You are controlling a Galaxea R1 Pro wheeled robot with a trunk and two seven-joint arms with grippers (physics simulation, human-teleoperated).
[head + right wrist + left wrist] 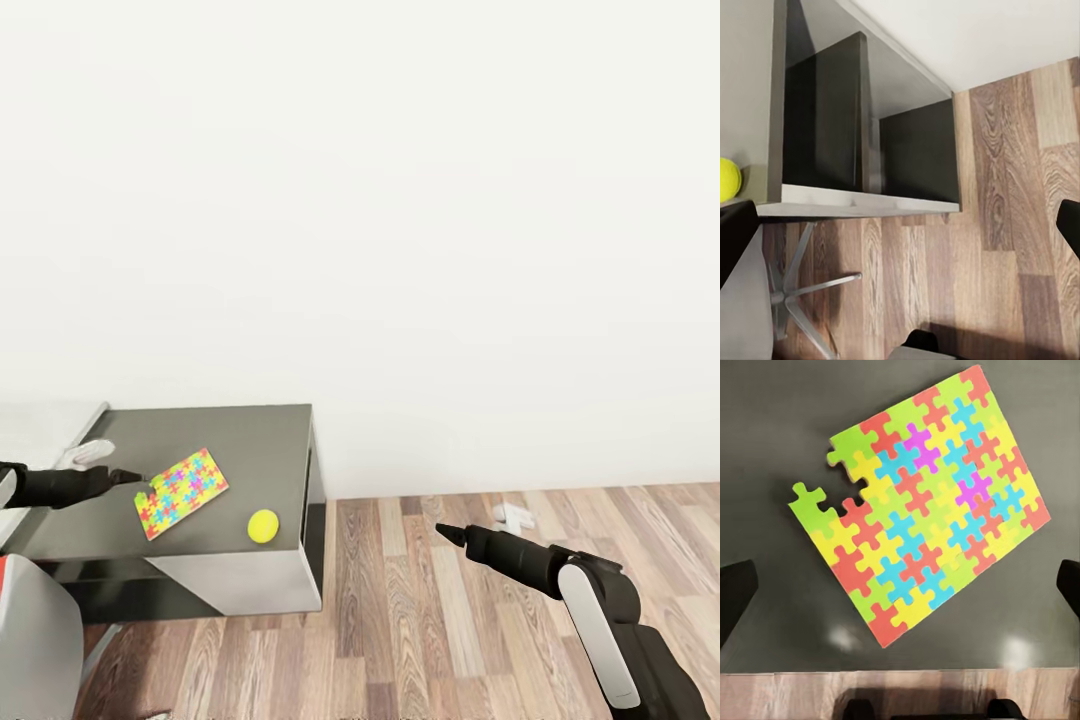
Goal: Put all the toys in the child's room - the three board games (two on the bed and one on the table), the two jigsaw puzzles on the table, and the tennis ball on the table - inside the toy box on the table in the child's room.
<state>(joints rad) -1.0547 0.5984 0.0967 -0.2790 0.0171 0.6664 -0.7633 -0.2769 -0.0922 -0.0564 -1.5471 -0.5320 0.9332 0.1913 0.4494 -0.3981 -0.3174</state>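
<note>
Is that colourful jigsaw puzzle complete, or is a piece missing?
Not quite complete. The jigsaw puzzle lies flat on the table, and the left wrist view shows a gap near one corner where a piece is absent, leaving a green piece sticking out.

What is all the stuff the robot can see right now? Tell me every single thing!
jigsaw puzzle: one, yellow, pink, blue, green and orange pieces, flat on the table, in front of the left gripper.
tennis ball: one, yellow-green, on the table near its front corner, apart from the puzzle.
table: one, grey top, dark side panels, against the wall.
wall: white, behind the table.
floor: wood planks, beside the table.
chair legs: one metal star base, by the table.
left gripper: one, black, open, over the table by the puzzle.
right gripper: one, black, open, over the floor.
</note>
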